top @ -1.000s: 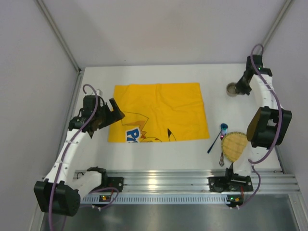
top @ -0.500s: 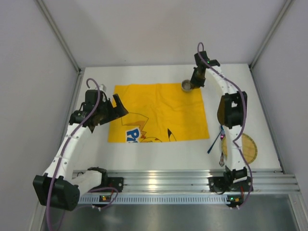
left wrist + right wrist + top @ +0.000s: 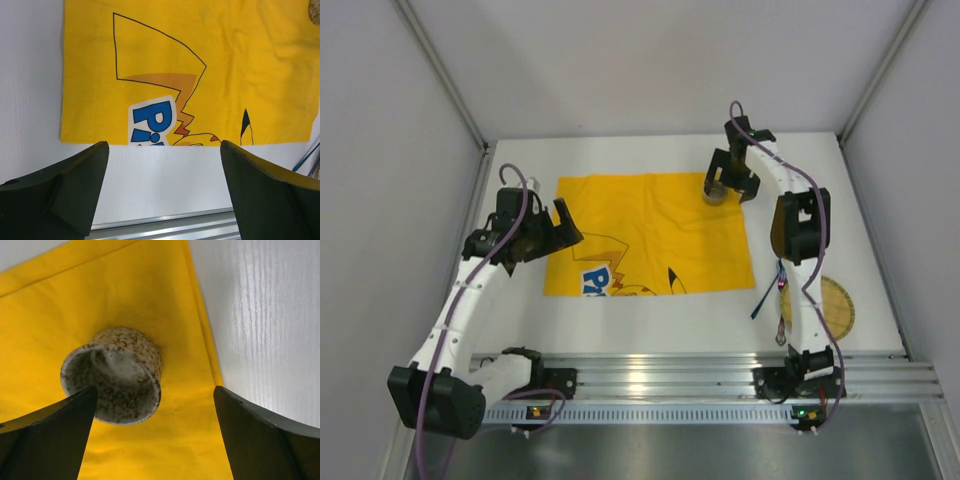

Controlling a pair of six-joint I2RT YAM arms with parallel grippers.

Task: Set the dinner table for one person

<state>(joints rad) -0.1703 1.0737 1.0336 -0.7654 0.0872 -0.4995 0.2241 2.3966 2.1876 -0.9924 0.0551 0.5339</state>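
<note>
Since half a second before, we had lowered the speckled cup (image 3: 112, 375) onto the far-right corner of the yellow cloth (image 3: 650, 230) on the dinner table (image 3: 620, 325); right gripper (image 3: 154, 390) released, left gripper (image 3: 165, 145) spread empty. Nearby, woven plate (image 3: 835, 305) and cutlery (image 3: 775, 290) waited unplaced.

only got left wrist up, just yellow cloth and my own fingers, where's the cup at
observer: the speckled cup stands upright on the yellow cloth, by its far right corner.
operator: is the right arm gripping it
observer: no, the right gripper is open, with one finger over the cup's mouth, the other out beside the cup and a wide gap on one side.
operator: anything else on the cloth
observer: nothing else rests on it. The round tan disc and the blue-handled utensil lie on the white table, right of the cloth.
</note>
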